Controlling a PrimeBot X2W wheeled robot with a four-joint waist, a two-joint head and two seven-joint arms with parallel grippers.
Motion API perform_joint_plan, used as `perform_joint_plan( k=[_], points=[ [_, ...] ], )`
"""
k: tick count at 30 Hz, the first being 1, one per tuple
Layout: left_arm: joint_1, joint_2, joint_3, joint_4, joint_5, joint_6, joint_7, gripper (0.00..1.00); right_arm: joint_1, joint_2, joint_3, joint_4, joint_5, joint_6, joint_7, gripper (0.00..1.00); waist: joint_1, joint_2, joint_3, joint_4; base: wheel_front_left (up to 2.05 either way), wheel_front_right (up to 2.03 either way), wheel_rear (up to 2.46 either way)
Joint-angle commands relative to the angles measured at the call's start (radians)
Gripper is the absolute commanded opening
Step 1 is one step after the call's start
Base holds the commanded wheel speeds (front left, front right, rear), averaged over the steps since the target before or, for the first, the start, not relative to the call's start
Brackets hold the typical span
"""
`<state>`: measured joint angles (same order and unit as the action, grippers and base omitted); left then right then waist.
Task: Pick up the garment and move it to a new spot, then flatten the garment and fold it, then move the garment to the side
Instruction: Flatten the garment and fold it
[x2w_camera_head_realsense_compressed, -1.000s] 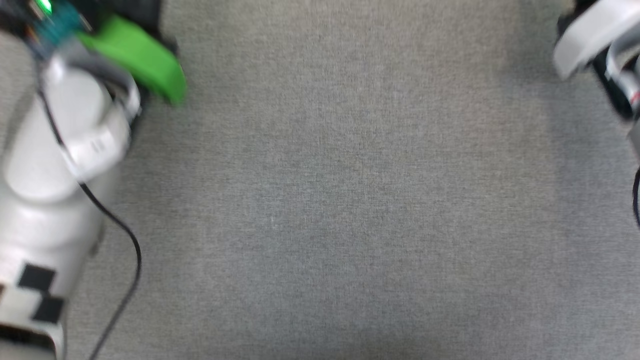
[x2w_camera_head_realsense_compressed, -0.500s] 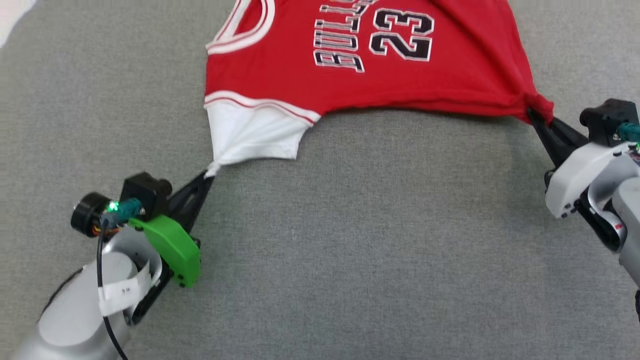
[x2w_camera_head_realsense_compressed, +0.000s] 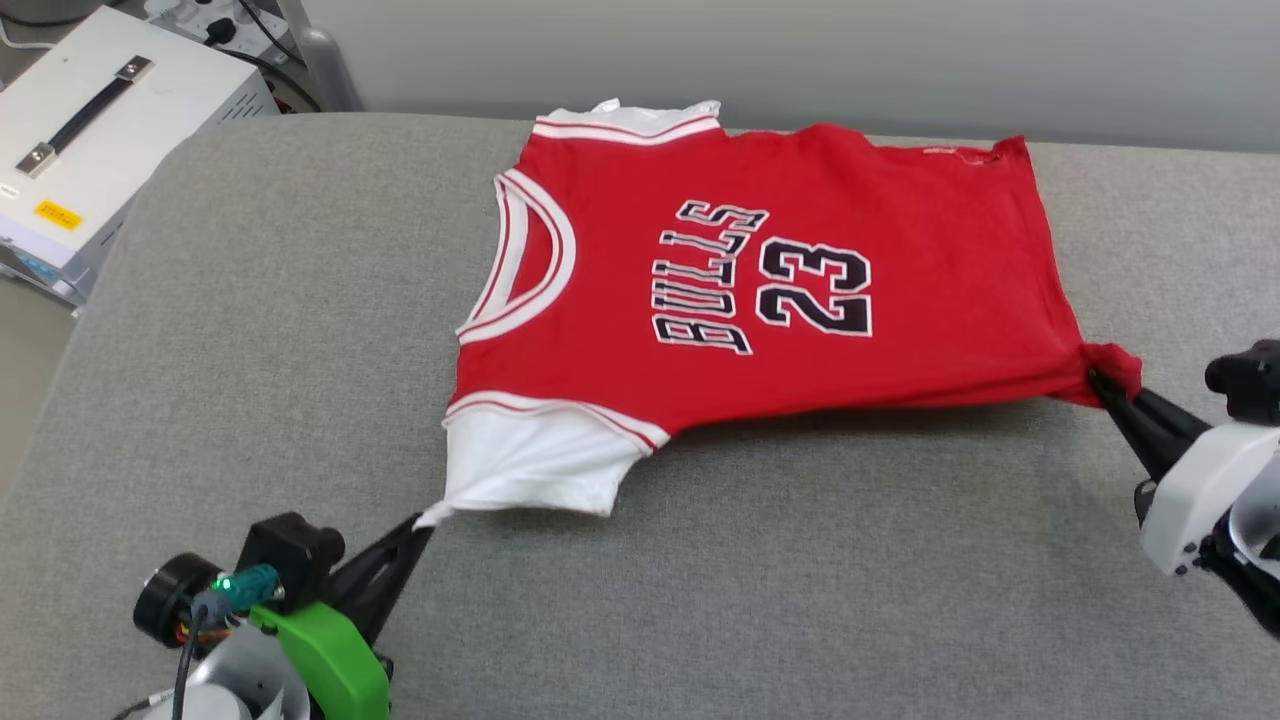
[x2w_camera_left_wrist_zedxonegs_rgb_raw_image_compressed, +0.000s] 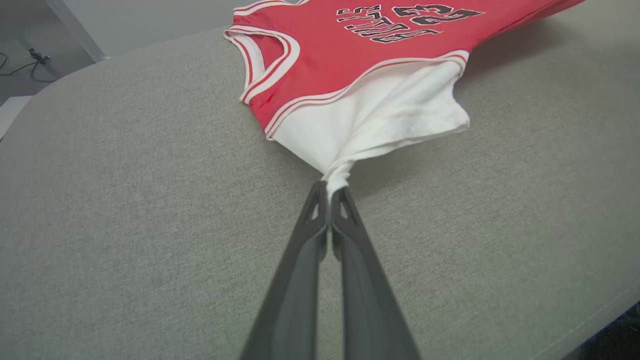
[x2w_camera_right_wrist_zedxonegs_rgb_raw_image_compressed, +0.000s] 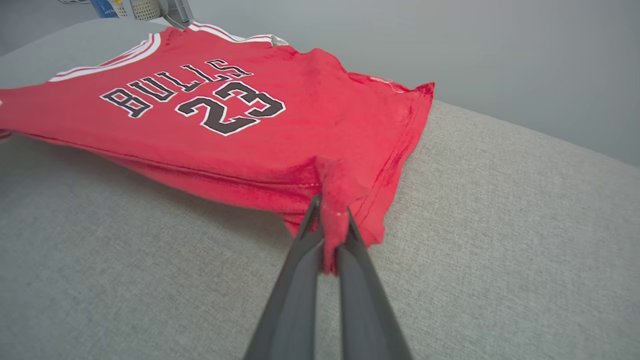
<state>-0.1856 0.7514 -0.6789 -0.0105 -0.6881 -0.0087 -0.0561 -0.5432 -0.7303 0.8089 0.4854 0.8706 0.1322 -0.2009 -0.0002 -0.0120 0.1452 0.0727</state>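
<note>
The garment (x2w_camera_head_realsense_compressed: 780, 290) is a red jersey with black-white "BULLS 23" print, spread front-up across the far half of the grey table (x2w_camera_head_realsense_compressed: 700, 600), neck toward the left. My left gripper (x2w_camera_head_realsense_compressed: 425, 525) is shut on the tip of its near white sleeve (x2w_camera_left_wrist_zedxonegs_rgb_raw_image_compressed: 380, 115), pulled to a point. My right gripper (x2w_camera_head_realsense_compressed: 1100, 385) is shut on the near red hem corner (x2w_camera_right_wrist_zedxonegs_rgb_raw_image_compressed: 340, 200). The near edge of the garment (x2w_camera_right_wrist_zedxonegs_rgb_raw_image_compressed: 225, 105) hangs stretched slightly above the table between the two grips. The far white sleeve peeks out at the back edge.
A white box with a black handle (x2w_camera_head_realsense_compressed: 100, 130) and cables sit off the table's far left corner. A grey wall (x2w_camera_head_realsense_compressed: 800, 50) runs behind the table. The table's rounded near edge (x2w_camera_left_wrist_zedxonegs_rgb_raw_image_compressed: 600, 310) shows in the left wrist view.
The head camera has tilted up, so the whole picture has shifted down and the full garment and far wall show. Both grippers keep their hold on the sleeve and hem corner.
</note>
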Motion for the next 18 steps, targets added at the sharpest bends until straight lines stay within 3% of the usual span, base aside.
perform_joint_plan(
  k=[1, 11, 18],
  points=[
    [0.033, 0.012, -0.004, -0.018, -0.019, 0.005, 0.006, 0.0, 0.033, -0.014, 0.0, -0.013, 0.023, -0.002, 0.009, 0.0, 0.0002, 0.012, -0.029, 0.009, 0.0, 0.0, 0.0],
    [0.166, 0.062, -0.057, -0.141, -0.061, -0.004, 0.043, 0.0, 0.264, -0.071, -0.038, -0.137, 0.181, -0.002, 0.085, 0.0, 0.0002, 0.012, -0.082, 0.003, 0.0, 0.0, 0.0],
    [0.212, 0.085, -0.072, -0.169, -0.072, 0.002, 0.048, 0.0, 0.379, -0.089, -0.069, -0.226, 0.226, -0.002, 0.117, 0.0, 0.0002, 0.012, -0.086, -0.01, 0.0, 0.0, 0.0]
  ],
)
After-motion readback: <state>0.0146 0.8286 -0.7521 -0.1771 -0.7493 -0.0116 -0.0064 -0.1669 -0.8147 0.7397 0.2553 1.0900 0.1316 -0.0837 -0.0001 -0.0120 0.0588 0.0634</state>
